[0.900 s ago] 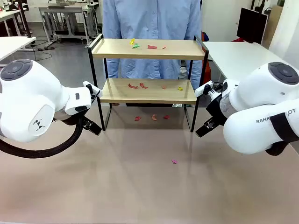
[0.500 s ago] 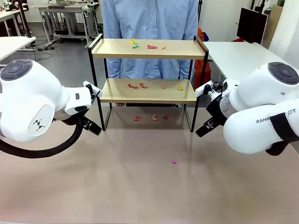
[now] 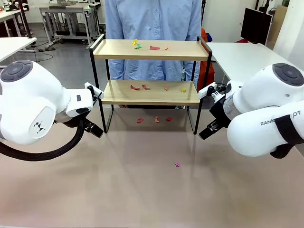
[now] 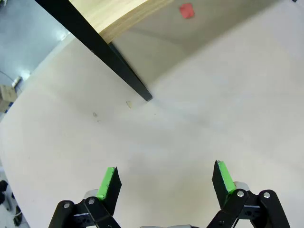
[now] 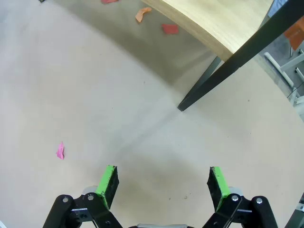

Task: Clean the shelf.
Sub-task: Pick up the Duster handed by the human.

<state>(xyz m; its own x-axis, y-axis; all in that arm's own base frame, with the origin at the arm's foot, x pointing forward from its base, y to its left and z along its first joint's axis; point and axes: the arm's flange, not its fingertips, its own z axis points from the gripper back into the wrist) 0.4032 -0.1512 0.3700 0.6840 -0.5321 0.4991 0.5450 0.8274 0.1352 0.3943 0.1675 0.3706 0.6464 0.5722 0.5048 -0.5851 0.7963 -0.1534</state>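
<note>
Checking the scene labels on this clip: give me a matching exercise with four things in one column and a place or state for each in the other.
Things:
1. green scrap
2. pink scrap
3. person
4. left gripper

Places or states:
A. open, over the table
B. on the top board of the shelf
C. on the table, in front of the shelf
D. standing behind the shelf

Pairs: 1-B; 2-C; 3-D; 4-A

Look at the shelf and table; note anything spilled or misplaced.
Small coloured scraps litter the shelf: several on its top board, several on the lower board. More lie on the table beneath it, and one pink scrap sits alone in front.
</note>
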